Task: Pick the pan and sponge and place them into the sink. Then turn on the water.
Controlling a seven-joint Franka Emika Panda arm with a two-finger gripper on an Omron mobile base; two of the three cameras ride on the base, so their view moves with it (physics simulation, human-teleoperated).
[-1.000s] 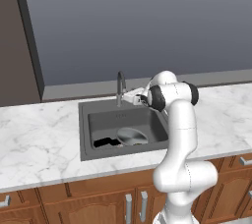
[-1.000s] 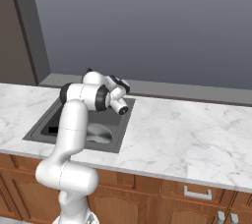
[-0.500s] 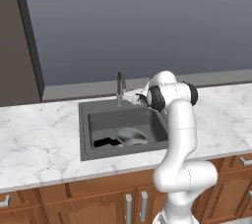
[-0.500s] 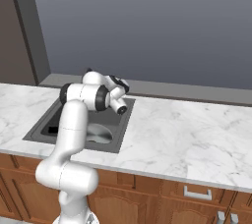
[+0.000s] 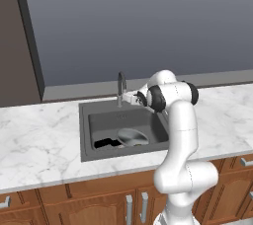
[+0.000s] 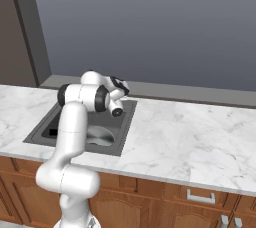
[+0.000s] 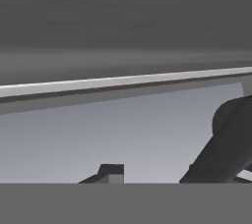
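In the left base view the pan is lying mid-frame in the sink; the arm is to the right of it. The gripper is touching the faucet; the jaws' opening I cannot tell.

White grey-veined marble counter ran the width of the room over brown wooden cabinets with silver bar handles. Plain blue-grey wall behind; dark brown panel at left.
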